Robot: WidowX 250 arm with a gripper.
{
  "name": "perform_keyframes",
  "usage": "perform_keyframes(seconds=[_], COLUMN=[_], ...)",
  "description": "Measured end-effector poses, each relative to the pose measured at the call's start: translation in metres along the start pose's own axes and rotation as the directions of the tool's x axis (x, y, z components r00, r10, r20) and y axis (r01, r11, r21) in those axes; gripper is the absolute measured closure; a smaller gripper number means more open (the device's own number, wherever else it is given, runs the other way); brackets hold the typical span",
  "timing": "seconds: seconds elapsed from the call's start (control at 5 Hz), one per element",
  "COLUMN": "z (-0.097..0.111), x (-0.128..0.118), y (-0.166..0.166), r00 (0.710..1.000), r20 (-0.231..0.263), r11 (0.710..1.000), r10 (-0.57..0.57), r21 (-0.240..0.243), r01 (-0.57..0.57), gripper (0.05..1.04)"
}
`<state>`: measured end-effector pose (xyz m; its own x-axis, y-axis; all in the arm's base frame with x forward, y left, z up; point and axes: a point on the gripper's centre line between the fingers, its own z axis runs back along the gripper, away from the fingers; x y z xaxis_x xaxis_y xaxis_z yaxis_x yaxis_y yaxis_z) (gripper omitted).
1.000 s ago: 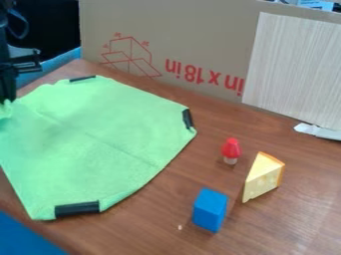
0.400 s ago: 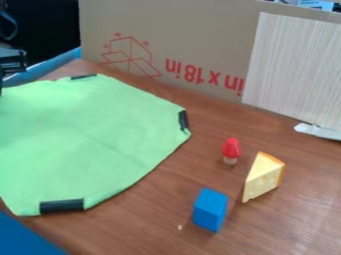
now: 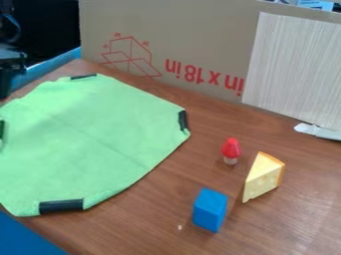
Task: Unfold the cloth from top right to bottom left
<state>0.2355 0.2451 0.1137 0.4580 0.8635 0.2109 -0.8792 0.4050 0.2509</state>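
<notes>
Gripper (image 3: 7, 82): upper left edge; we cannot tell whether it is released or clenched.
Cloth (image 3: 86, 139): we see it spread over the left of the table (image 3: 153, 224).

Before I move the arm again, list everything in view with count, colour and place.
Cloth: one, green, left half of the table
Dark strips: four, black, along the cloth's edges
Block: one, blue, lower centre
Small toy: one, red top and pale base, right of the cloth
Cheese wedge: one, yellow, right of the block
Table: one, brown, beneath them
Cardboard: one, tan, behind
Panel: one, pale, upper right
Robot arm: one, black, upper left
</notes>
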Motion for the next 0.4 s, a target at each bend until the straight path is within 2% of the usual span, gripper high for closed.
perform_keyframes(seconds=[0.2, 0.4], z=[0.002, 0.023], x=[-0.006, -0.021], y=[-0.003, -0.019], r00=[1.0, 0.999], r20=[0.002, 0.041], r11=[0.999, 1.0], r10=[0.021, -0.021], r21=[0.04, 0.012], r01=[-0.021, 0.02], gripper=[0.093, 0.083])
